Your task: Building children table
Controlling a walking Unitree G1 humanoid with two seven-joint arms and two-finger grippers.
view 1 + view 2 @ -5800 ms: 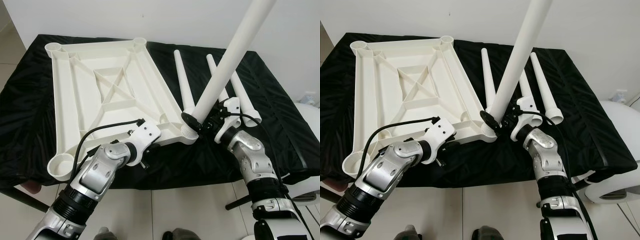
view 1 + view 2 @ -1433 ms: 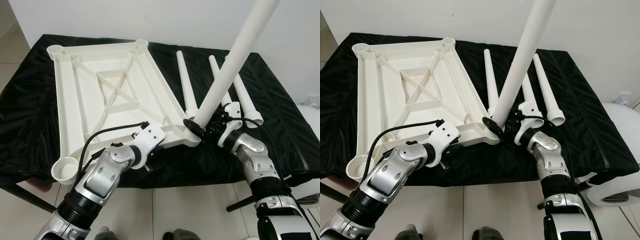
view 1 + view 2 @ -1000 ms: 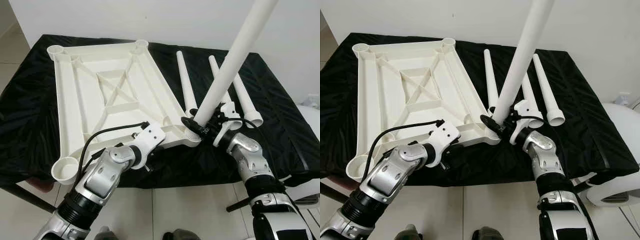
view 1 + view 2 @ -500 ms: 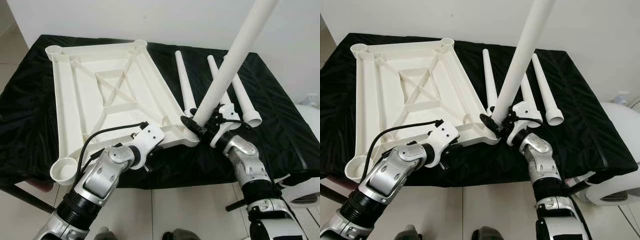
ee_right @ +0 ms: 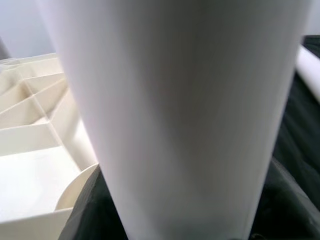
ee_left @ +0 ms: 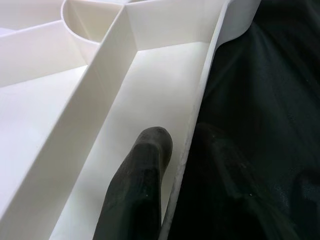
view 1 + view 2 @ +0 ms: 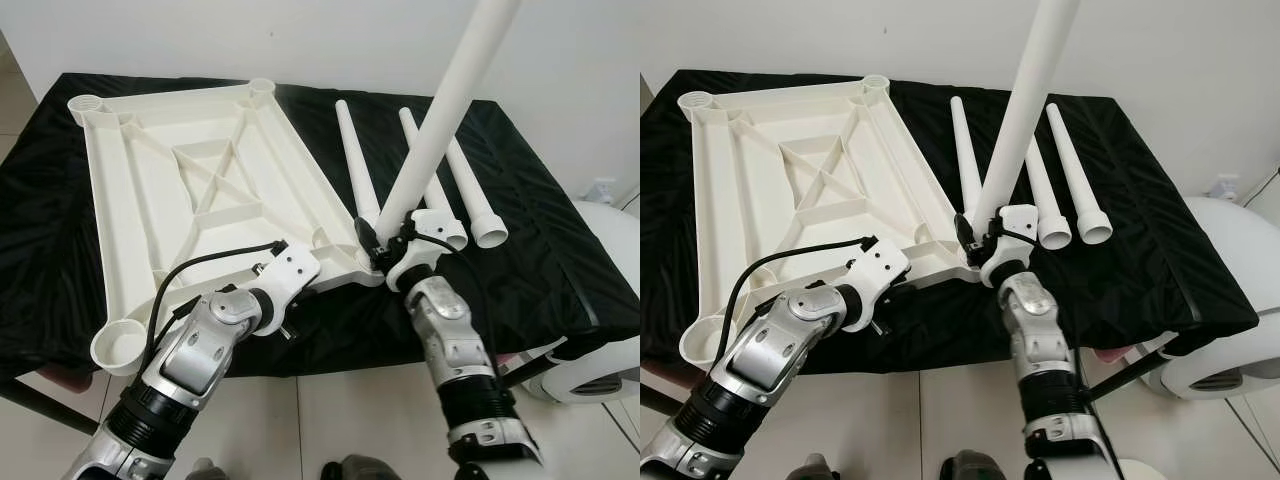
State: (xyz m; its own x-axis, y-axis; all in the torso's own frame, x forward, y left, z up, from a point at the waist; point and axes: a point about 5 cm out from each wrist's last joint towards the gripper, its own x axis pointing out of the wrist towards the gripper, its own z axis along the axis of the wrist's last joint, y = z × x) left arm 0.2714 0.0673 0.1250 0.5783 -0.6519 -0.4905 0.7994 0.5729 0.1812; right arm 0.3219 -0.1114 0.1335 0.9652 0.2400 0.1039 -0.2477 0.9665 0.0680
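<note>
A white table frame [image 7: 190, 190] lies upside down on a black cloth [image 7: 540, 250] that covers the tabletop, its ribs and corner sockets facing up. The right end effector [image 7: 385, 250] grips a long white leg [image 7: 445, 110] near its lower end, at the near right corner socket [image 7: 362, 262] of the frame. The leg stands tilted, leaning up and away to the right, and its base sits at that socket; whether it is seated in the socket I cannot tell. In the right wrist view the leg [image 5: 185, 110] stands very close to the camera, with the frame's ribs behind it.

The left end effector [image 7: 290, 300] is at the frame's near edge, just left of that corner. In the left wrist view one black finger [image 6: 137, 195] lies inside the frame's edge wall and the other outside against the cloth, so it is clamped on the edge.

Three more legs [image 7: 352, 165] lie side by side on the cloth to the right of the frame, wide ends toward the robot.
</note>
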